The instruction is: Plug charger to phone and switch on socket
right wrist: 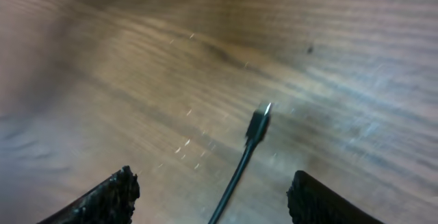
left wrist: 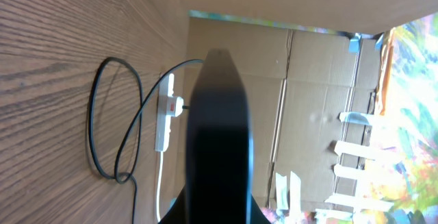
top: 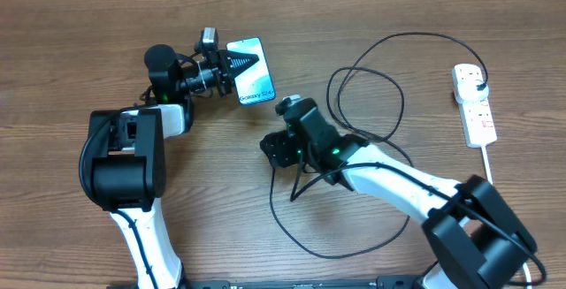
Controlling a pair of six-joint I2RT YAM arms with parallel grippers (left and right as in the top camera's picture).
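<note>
Black left gripper [top: 240, 61] is pinching the phone [top: 256, 84] shut at upper centre-left. Right gripper [right wrist: 212, 181] is hovering open, fingers either side of the connector tip of the charger [right wrist: 256, 125].

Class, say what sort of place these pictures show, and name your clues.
Probably a makeshift robot test bench: bare wood-grain tabletop, brown cardboard sheets behind it, and a narrow white power strip with a thin black cable.
</note>
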